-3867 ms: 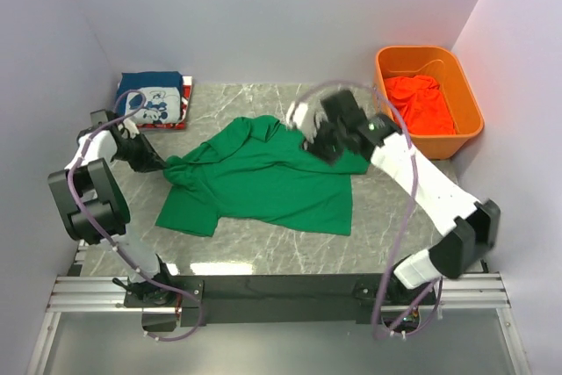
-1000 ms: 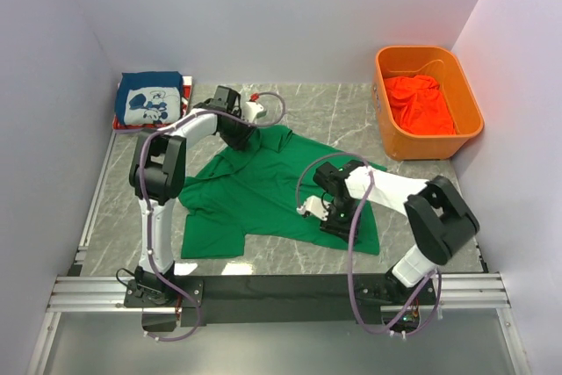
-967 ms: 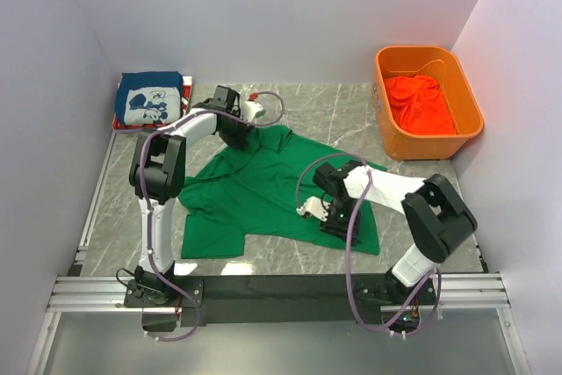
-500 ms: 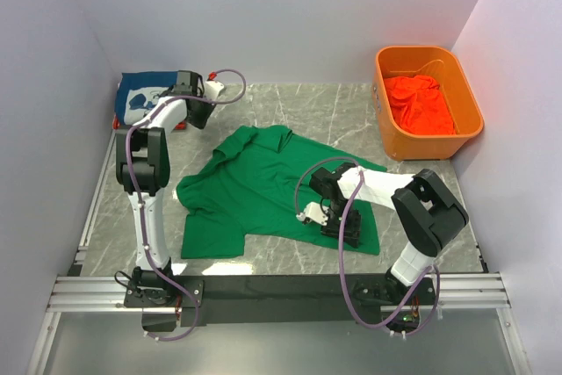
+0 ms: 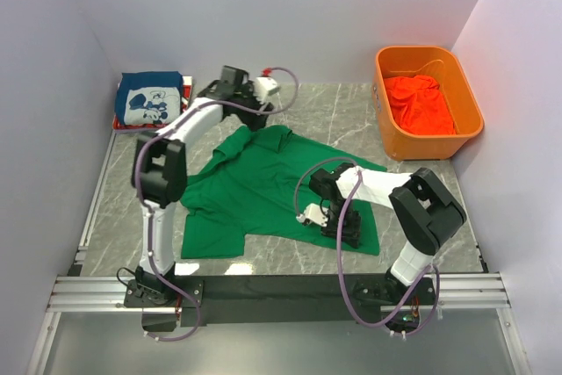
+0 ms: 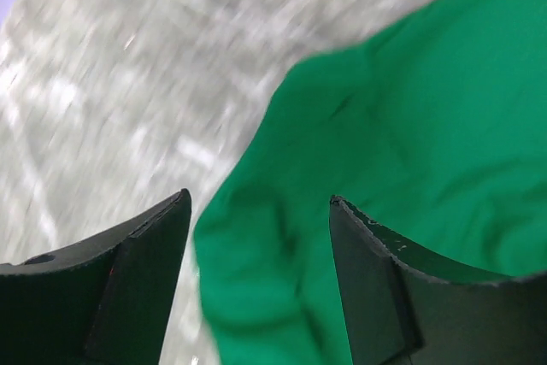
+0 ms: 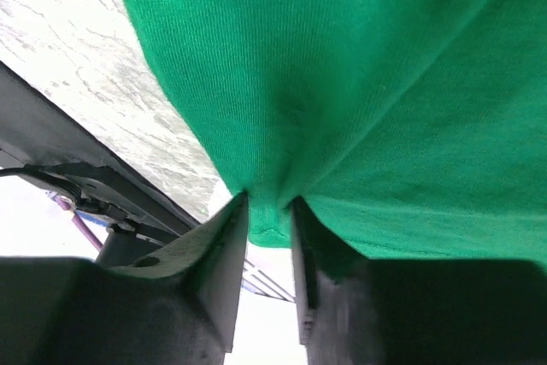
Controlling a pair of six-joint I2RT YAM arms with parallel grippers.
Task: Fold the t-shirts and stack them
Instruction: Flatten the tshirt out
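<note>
The bright green t-shirt (image 5: 263,186) lies spread and rumpled on the marble table. My left gripper (image 5: 244,116) is open above the shirt's far top edge; in the left wrist view its fingers (image 6: 137,279) straddle a green fold (image 6: 359,168) without closing on it. My right gripper (image 5: 349,233) is shut on the shirt's near right hem, with cloth pinched between the fingers (image 7: 214,271) in the right wrist view. The dark blue t-shirt (image 5: 149,101) with white cartoon print lies folded on a red one (image 5: 183,92) at the far left. The orange-red t-shirt (image 5: 420,103) lies crumpled in the bin.
The rigid orange plastic bin (image 5: 465,111) stands at the far right. White walls close in the table on three sides. A metal rail (image 5: 281,292) runs along the near edge by the arm bases.
My left gripper swung from the shirt's top edge over to the folded stack at far left, then back right to the shirt's collar area. My right gripper came down nearer and closed on the near right hem.
</note>
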